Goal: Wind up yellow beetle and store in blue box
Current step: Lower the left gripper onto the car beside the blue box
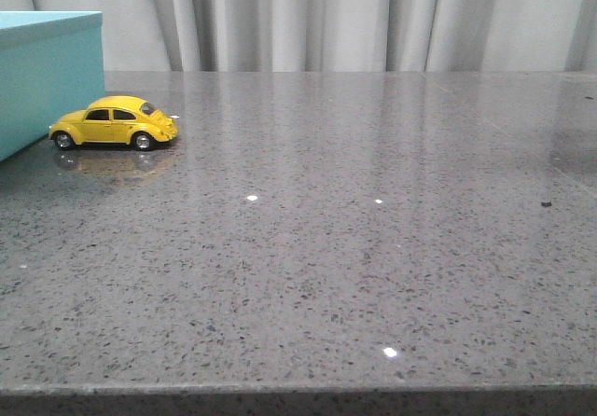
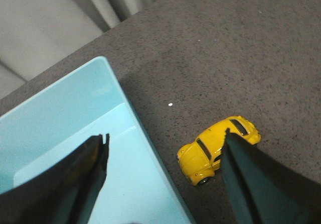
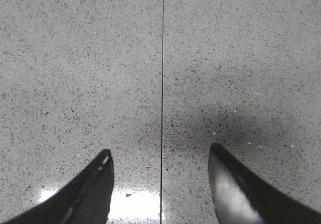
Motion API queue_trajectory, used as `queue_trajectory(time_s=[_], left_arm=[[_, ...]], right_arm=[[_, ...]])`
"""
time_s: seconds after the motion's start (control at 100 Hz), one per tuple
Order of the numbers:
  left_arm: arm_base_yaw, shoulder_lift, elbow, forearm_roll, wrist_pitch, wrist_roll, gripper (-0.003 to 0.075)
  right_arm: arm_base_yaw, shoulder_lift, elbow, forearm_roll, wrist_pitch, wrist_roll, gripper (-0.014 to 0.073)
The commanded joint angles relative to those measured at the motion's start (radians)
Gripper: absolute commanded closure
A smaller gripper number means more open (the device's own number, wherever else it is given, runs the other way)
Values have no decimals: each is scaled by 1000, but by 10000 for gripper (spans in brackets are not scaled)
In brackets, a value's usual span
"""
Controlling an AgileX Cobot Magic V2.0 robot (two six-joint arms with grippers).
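One yellow beetle (image 1: 115, 124) stands on its four wheels on the grey speckled worktop (image 1: 354, 248), at the far left, just beside the blue box (image 1: 42, 76); whether they touch I cannot tell. From the left wrist, the box is open-topped with a pale inside. The left fingers (image 2: 95, 158) are spread wide above box and car, holding nothing. The right fingers (image 3: 103, 176) are likewise parted, empty, over bare worktop with a thin seam (image 3: 162, 83).

Front view low across table (image 1: 373, 276); wrist views look steeply down.
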Motion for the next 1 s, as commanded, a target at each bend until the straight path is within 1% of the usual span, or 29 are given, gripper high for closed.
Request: queue_trajectory(time_s=[0.0,0.14,0.2,0.29,0.35,0.49,0.56,0.7,0.99], left_arm=[[-31,50,-109,-13,28,132,253],[-54,161,-222,-13,159,325,253],[-56,207,-261,-13,199,375,253],[-56,264,-290,-13,212,466,253],[-56,289,-289,-13,212,543,253],[-56,344,-289,-13,214,671,253],[-56,365,-289,-13,200,695,253],[-56,415,-289,-27,191,695,253],[-95,498,-289,-32,183,695,253]], right_arm=[[-1,-35,-21,-5,-49,-10,169],[-1,-35,-21,-5,-57,-10,169],[-1,-35,-21,-5,-61,-10,169],[-1,-35,-21,-5,-69,-10,169],[-1,-35,-21,-5,-75,-10,169],[-1,-35,-21,-5,-77,-10,169],[-1,-35,-21,-5,-77,-12,169],[-1,-35,-21,-5,-77,-34,169],[-1,-35,-21,-5,-79,-36,169]])
